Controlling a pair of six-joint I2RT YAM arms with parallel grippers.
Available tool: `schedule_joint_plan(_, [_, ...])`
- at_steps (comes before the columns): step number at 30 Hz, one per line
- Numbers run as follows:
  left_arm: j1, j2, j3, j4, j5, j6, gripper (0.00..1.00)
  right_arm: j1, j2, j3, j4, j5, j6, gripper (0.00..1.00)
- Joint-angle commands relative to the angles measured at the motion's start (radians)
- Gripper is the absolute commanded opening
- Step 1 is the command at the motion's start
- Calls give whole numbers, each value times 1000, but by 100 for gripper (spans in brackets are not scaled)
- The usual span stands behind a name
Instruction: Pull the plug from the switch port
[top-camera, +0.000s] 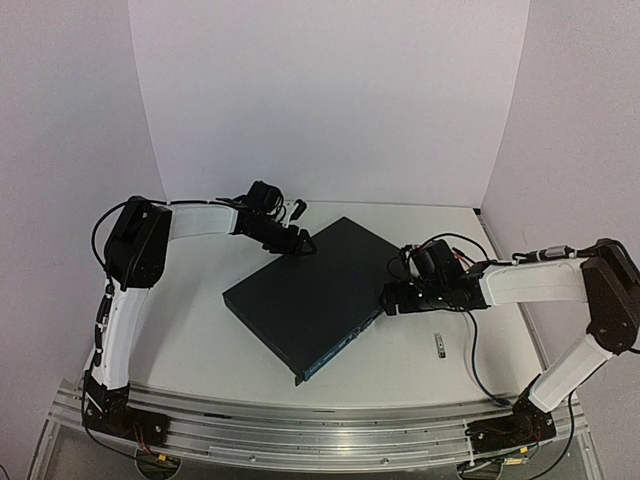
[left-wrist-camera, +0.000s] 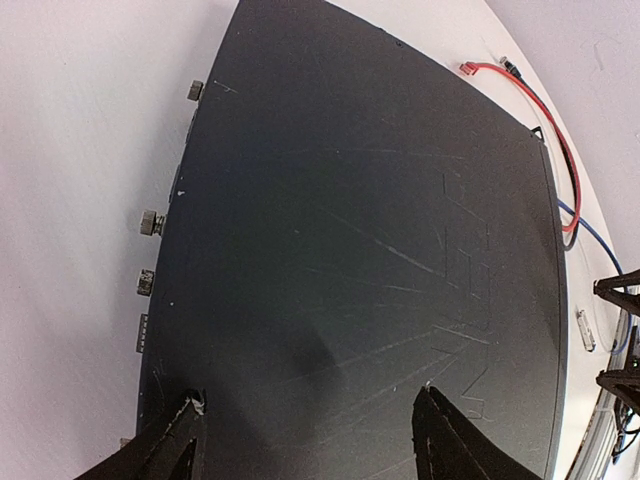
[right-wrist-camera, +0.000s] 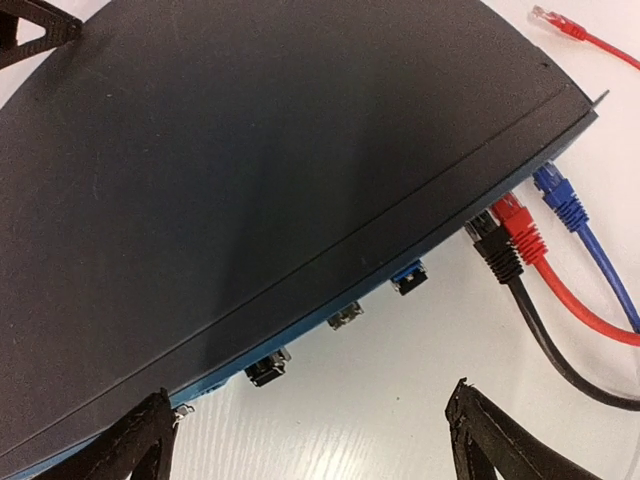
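The switch (top-camera: 305, 295) is a flat dark box lying diagonally on the table. In the right wrist view its thin port face (right-wrist-camera: 330, 290) shows a black plug (right-wrist-camera: 497, 250), a red plug (right-wrist-camera: 520, 225) and a blue plug (right-wrist-camera: 560, 195) seated side by side, each with its cable. Small stubs stick out of other ports: blue (right-wrist-camera: 408, 277), silver (right-wrist-camera: 345, 315), black (right-wrist-camera: 265, 368). My right gripper (right-wrist-camera: 315, 430) is open and empty, just off this face. My left gripper (left-wrist-camera: 310, 430) is open over the switch's top (left-wrist-camera: 350, 250) at its far corner.
A small silver part (top-camera: 440, 345) lies on the table right of the switch. A loose red cable end (right-wrist-camera: 560, 22) lies past the switch's far corner. A blue cable (top-camera: 475, 370) trails to the near right. White walls close in the back and sides.
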Motion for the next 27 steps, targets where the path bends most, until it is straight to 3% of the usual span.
schedule_joint_plan(1, [8,48,-61,-153,-49,-13,70,0,-13,39,-108,73,33,92])
schedule_joint_plan(12, [8,62,-45,-153,-44,-8,71,1,65,82,-116,-8,-78,95])
schedule_joint_plan(27, [8,63,-42,-162,-51,-5,70,11,118,91,-116,67,-119,97])
